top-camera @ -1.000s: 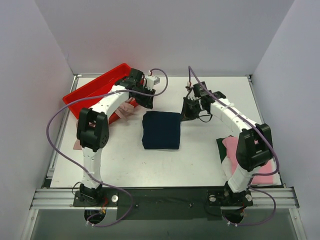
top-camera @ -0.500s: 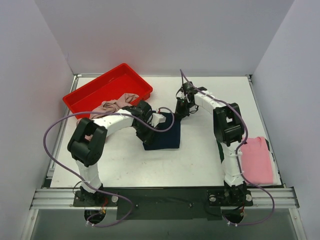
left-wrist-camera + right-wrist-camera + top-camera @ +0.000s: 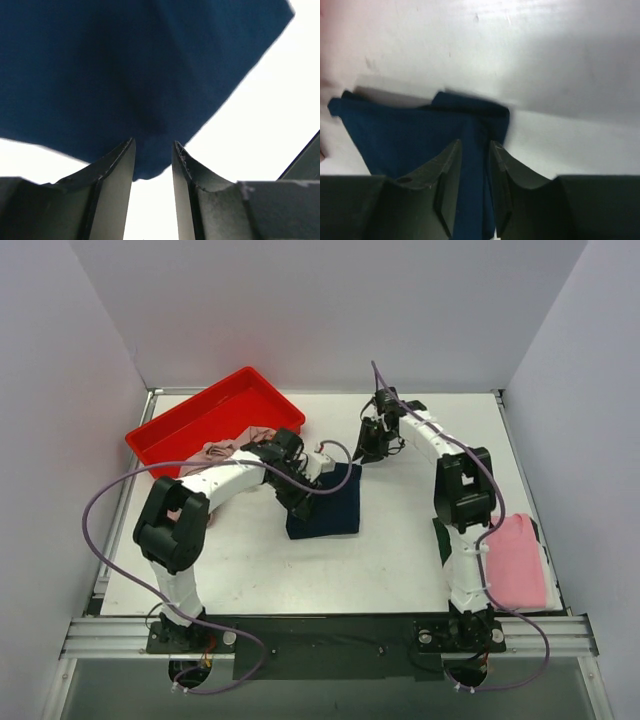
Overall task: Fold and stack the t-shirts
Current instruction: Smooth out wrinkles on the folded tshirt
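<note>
Currently, my left claw (image 3: pixel 152 150) is part open and opening over the navy t-shirt (image 3: pixel 330 512), holding nothing. The left wrist view shows dark blue cloth seen through the slim gap between the fingers (image 3: pixel 112 185), with the white table (image 3: pixel 400 550) showing past the cloth's edge on both sides. My right claw (image 3: pixel 475 145) is likewise part open and opening above the same garment. The navy cloth lies beyond its jaws, with nothing between them, though that view is somewhat blurred. From above, the navy t-shirt sits at the middle of the table, between my two arms. The left claw hovers over its left side and the right claw stands at its far right corner. The shirt's near edge rests on the table and its outline is skewed rather than square. The pink t-shirt (image 3: pixel 518 560) lies flat at the near right corner of the table, just beside my right arm's base and well apart from the navy one. The beige-pink t-shirt (image 3: pixel 222 452) is bunched at the near rim of the red tray (image 3: pixel 185 425) at the far left, partly hidden by my left arm. I cannot tell whether it lies inside the tray or over the rim.
</note>
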`<state>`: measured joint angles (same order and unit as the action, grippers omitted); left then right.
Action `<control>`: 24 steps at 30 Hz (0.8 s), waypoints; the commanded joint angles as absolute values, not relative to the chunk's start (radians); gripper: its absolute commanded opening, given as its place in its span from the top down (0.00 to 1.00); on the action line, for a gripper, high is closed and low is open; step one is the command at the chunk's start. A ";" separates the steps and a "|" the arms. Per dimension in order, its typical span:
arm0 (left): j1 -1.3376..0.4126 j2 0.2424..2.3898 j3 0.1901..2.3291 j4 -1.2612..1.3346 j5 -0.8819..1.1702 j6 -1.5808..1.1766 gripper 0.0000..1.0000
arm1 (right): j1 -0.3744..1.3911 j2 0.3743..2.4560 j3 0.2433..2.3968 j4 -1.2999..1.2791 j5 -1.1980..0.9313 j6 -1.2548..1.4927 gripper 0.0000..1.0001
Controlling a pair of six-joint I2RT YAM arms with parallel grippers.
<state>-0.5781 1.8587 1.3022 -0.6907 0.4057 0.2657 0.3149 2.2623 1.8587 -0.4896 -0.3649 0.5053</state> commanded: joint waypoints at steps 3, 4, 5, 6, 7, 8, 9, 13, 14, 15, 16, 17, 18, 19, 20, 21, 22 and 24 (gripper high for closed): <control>-0.367 1.857 1.477 -0.601 0.515 0.053 0.49 | 0.305 1.961 1.607 -0.509 -0.408 0.443 0.62; -0.358 1.874 1.482 -0.582 0.517 0.038 0.48 | 0.308 1.939 1.576 -0.499 -0.429 0.446 0.60; -0.350 1.906 1.500 -0.578 0.511 0.017 0.47 | 0.310 1.931 1.513 -0.473 -0.454 0.462 0.60; -0.350 1.922 1.506 -0.575 0.496 0.006 0.46 | 0.313 1.921 1.488 -0.460 -0.466 0.468 0.59; -0.348 1.954 1.520 -0.578 0.491 0.008 0.45 | 0.317 1.916 1.438 -0.430 -0.482 0.482 0.59; -0.348 1.968 1.523 -0.580 0.479 -0.030 0.45 | 0.316 1.914 1.419 -0.417 -0.486 0.492 0.59; -0.345 1.995 1.526 -0.581 0.474 -0.041 0.44 | 0.318 1.919 1.386 -0.388 -0.514 0.512 0.59; -0.327 2.046 1.519 -0.572 0.472 -0.072 0.36 | 0.324 1.950 1.336 -0.333 -0.574 0.557 0.59; -0.327 2.054 1.520 -0.571 0.472 -0.072 0.35 | 0.325 1.956 1.330 -0.328 -0.575 0.561 0.60; -0.327 2.066 1.520 -0.572 0.477 -0.072 0.35 | 0.330 1.965 1.328 -0.324 -0.580 0.563 0.60; -0.327 2.074 1.522 -0.571 0.479 -0.075 0.35 | 0.330 1.970 1.322 -0.313 -0.597 0.569 0.62; -0.327 2.086 1.525 -0.569 0.483 -0.078 0.35 | 0.331 1.979 1.319 -0.305 -0.606 0.572 0.63; -0.327 2.092 1.528 -0.568 0.489 -0.084 0.35 | 0.331 1.982 1.315 -0.292 -0.624 0.578 0.71; -0.327 2.100 1.531 -0.569 0.500 -0.086 0.37 | 0.331 1.988 1.312 -0.288 -0.629 0.581 0.77; -0.327 2.103 1.537 -0.568 0.505 -0.089 0.46 | 0.330 1.991 1.305 -0.284 -0.630 0.590 0.86; -0.327 2.106 1.539 -0.565 0.512 -0.089 0.54 | 0.322 1.991 1.302 -0.279 -0.634 0.595 0.90; -0.325 2.106 1.543 -0.566 0.515 -0.090 0.70 | 0.318 1.991 1.292 -0.272 -0.641 0.600 0.97; -0.322 2.102 1.540 -0.566 0.522 -0.089 1.00 | 0.307 1.985 1.278 -0.272 -0.641 0.603 1.00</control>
<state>-0.3290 2.0956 1.5059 -0.5819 0.4839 -0.0807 0.3218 1.9957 1.3029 -0.2928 -0.5991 0.5793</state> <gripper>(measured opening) 0.236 0.022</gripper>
